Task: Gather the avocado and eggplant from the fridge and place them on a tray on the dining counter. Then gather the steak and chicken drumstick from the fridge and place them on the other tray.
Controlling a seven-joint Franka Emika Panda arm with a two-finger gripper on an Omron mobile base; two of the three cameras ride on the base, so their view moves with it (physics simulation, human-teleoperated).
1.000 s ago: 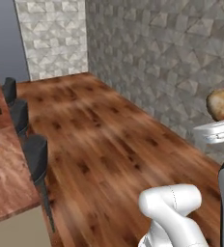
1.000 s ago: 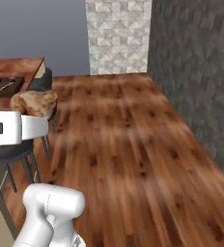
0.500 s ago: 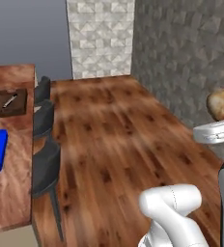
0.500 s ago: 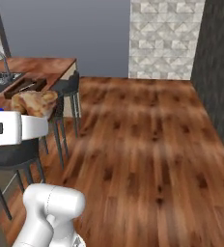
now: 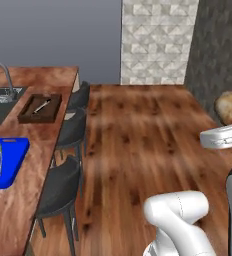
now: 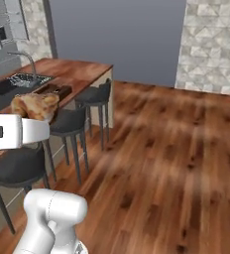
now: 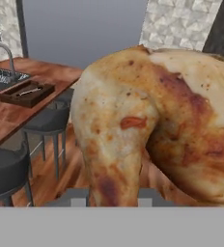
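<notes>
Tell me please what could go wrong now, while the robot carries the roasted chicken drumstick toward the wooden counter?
The golden-brown roasted chicken drumstick is large and rounded, and the gripper pinches it only at its lower edge, so it might slip while the base drives. The dark round bar stools stand close along the brown wooden dining counter, so the base or arm could bump them on approach.

Chicken drumstick (image 7: 147,120) in my jaws: golden brown skin, darker roasted patches, paler cream area at upper right. Dining counter (image 5: 38,165): reddish-brown wood grain. Floor (image 5: 138,135): same warm brown planks, dark knots. One tray (image 5: 5,161): bright blue, pale utensil on it. Tray (image 5: 39,108): dark brown. Stools (image 5: 63,185): dark grey seats, black legs. Sink (image 6: 15,82): dark basin, silver faucet. Far wall (image 6: 117,39): flat grey-blue; side panel (image 5: 158,40) is pale grey stone with a triangular pattern.
</notes>
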